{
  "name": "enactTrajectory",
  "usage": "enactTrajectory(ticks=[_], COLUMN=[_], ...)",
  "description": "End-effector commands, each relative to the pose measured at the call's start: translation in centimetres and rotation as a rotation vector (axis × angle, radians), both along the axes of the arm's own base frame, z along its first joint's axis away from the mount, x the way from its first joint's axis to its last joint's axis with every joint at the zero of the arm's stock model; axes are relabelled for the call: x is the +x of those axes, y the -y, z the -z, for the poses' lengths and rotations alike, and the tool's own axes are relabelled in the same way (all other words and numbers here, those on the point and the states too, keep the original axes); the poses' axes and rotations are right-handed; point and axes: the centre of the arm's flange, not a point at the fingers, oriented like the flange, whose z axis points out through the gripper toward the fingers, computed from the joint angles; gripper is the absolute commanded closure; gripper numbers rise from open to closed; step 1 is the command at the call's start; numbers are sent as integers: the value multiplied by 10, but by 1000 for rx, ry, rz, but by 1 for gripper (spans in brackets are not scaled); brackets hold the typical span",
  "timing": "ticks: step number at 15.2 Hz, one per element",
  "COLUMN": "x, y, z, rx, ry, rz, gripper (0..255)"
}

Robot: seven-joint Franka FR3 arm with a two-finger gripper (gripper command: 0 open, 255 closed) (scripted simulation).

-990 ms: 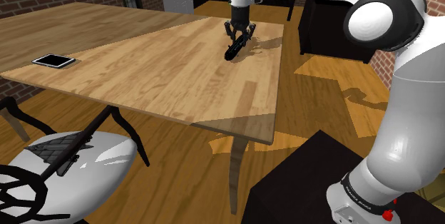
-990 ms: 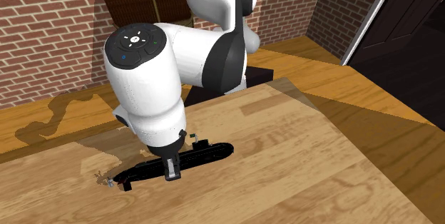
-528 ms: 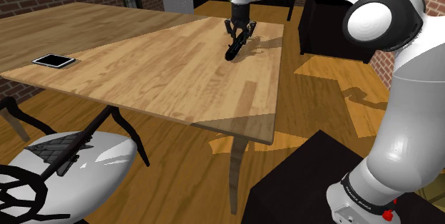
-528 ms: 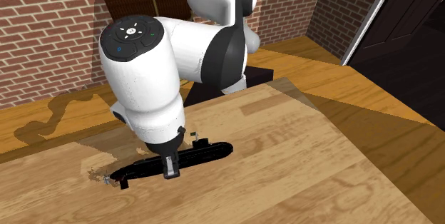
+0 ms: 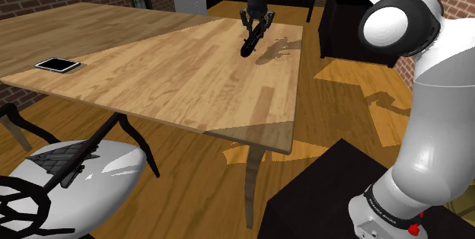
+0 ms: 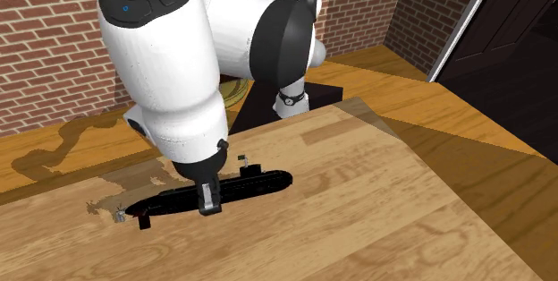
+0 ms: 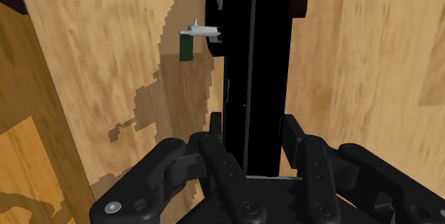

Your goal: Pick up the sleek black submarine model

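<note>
The black submarine model (image 5: pixel 249 45) is a long slim hull with a small tower and a grey periscope. It hangs a little above the wooden table (image 5: pixel 152 78), its shadow lying apart from it on the wood. My gripper (image 5: pixel 255 27) is shut on the hull's middle from above. In the second exterior view the submarine (image 6: pixel 255 183) runs level across the gripper (image 6: pixel 210 202), sticking out on both sides. In the wrist view the hull (image 7: pixel 257 58) runs straight out between the fingers (image 7: pixel 215 135), which clasp its sides.
A flat tablet (image 5: pixel 57 65) lies near the table's edge at the shoulder view's left. A grey shell chair (image 5: pixel 72 170) with black legs stands below the table's near edge. The black stand (image 5: pixel 327 192) is at the lower right. Brick walls (image 6: pixel 54 38) stand behind.
The arm has risen with the submarine clasped in the gripper; the model has come up off the table and its shadow has drifted away from it.
</note>
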Motion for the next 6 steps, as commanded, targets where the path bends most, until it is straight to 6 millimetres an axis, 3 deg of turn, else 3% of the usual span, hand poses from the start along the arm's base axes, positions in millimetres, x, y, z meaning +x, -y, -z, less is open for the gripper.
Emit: enactTrajectory(ticks=[1, 6], x=[0, 0], y=[1, 1], z=[-11, -28], rx=[0, 0], ry=[0, 0], rz=[0, 0], gripper=[255, 255])
